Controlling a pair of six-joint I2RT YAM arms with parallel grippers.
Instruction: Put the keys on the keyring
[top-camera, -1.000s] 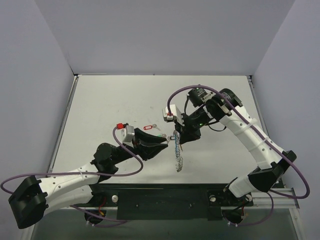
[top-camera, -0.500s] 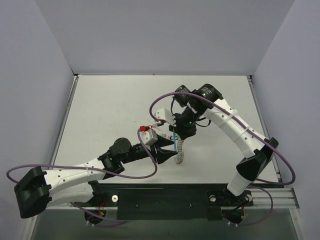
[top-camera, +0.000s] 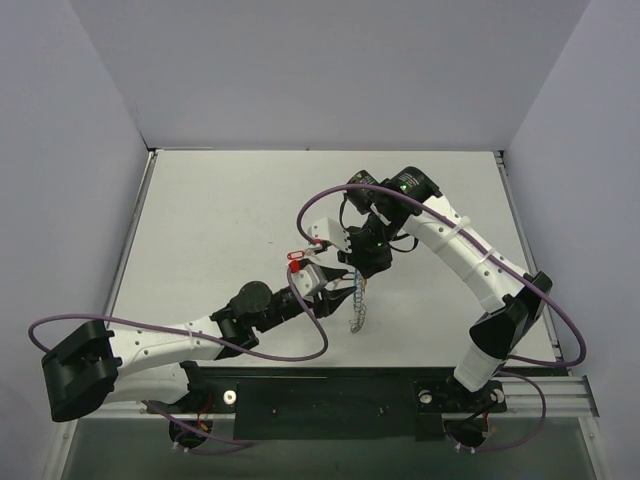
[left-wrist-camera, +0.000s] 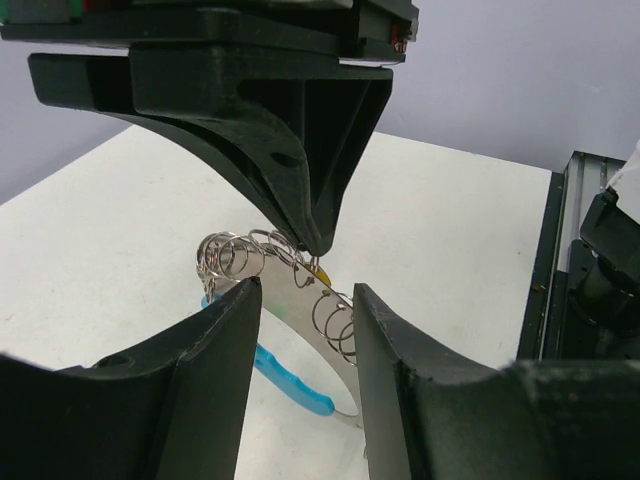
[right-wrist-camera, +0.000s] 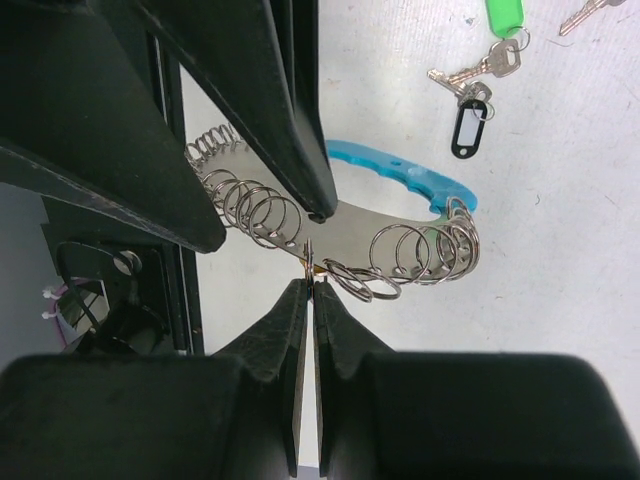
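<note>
Seen from above, both claws crowd together near the middle of the counter (top-camera: 220, 220), and the arms hide what passes between them. In the right wrist view the right claw (right-wrist-camera: 309, 285) is clenched tight. A thin sliver of metal and a fleck of yellow show at its tips, hard against the coil, but it cannot be told whether that is a key or a turn of wire.

The keyring (right-wrist-camera: 400, 250) arcs just beyond those tips, its blue segment (right-wrist-camera: 395, 170) on the far side of the loop. The left claw (left-wrist-camera: 307, 290) straddles the same coil, fingers apart with wire turns between them; whether they press the keyring or only bracket it cannot be told. The right claw's tips meet the coil directly over that gap.

Past the keyring on the counter lies a black-tagged key (right-wrist-camera: 468, 125). Just beside it is a key whose green tag (right-wrist-camera: 505, 15) is cut by the frame edge. Another key (right-wrist-camera: 585, 12) is mostly cropped. The left claw's fingers block much of the right wrist view.
</note>
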